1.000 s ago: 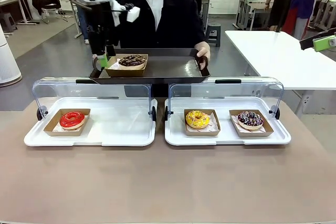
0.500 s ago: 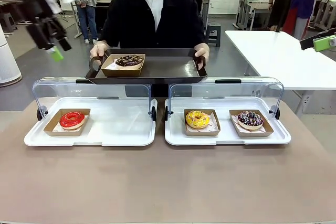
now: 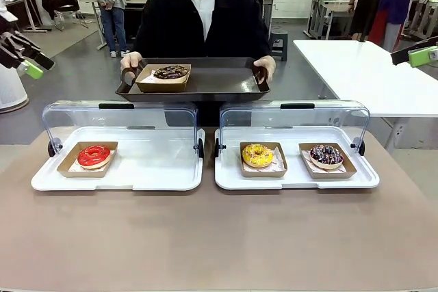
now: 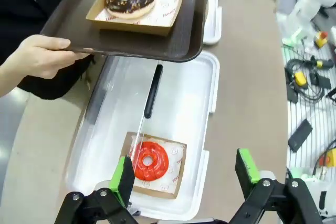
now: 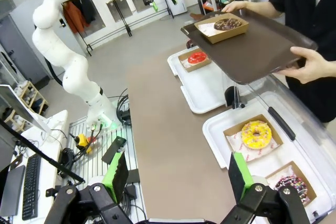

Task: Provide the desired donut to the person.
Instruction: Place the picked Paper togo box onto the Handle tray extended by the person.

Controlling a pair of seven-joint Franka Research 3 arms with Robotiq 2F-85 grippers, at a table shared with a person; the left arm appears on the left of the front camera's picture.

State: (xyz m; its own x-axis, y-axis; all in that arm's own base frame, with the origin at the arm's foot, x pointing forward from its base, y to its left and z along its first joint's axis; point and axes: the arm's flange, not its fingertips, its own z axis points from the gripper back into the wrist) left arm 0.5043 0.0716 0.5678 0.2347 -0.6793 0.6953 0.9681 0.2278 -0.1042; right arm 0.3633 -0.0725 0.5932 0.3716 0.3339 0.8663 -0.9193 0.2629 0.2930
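- The table (image 3: pixel 219 237) bears two white cases, the left case (image 3: pixel 157 172) and the right case (image 3: pixel 294 177), both with their clear lids standing open at the far side.
- The person (image 3: pixel 198 25) stands across the table and holds a dark tray (image 3: pixel 219 85) by both ends, above and behind the open lids.
- The left gripper (image 3: pixel 34 65) hangs high and far out to the left, well apart from the tray. In its wrist view the left gripper (image 4: pixel 186 174) has its jaws spread wide with nothing between them.
- The right gripper (image 5: pixel 176 174) is likewise spread and empty, off to the right of the cases.
- The chocolate donut (image 3: pixel 170 72) sits in its box (image 3: pixel 147 85) at the tray's left end, just beside the person's hand (image 3: pixel 130 65). By that, the handover looks done, and the step in hand is getting the left arm clear.
- The red donut (image 3: pixel 94 156) lies in the left case. The yellow donut (image 3: pixel 257 155) and the sprinkled donut (image 3: pixel 326 155) lie in the right case, untouched.
- To do it well:
  - Move the left arm out and away from the person, never back across the tray or that near hand.
  - Stay above the raised lids, as a low sweep could catch a lid edge or its black handle (image 4: pixel 152 90).
  - Leave the jaws apart, so nothing gets pinched on the way.
  - Leave the right arm parked, as nothing calls for it.
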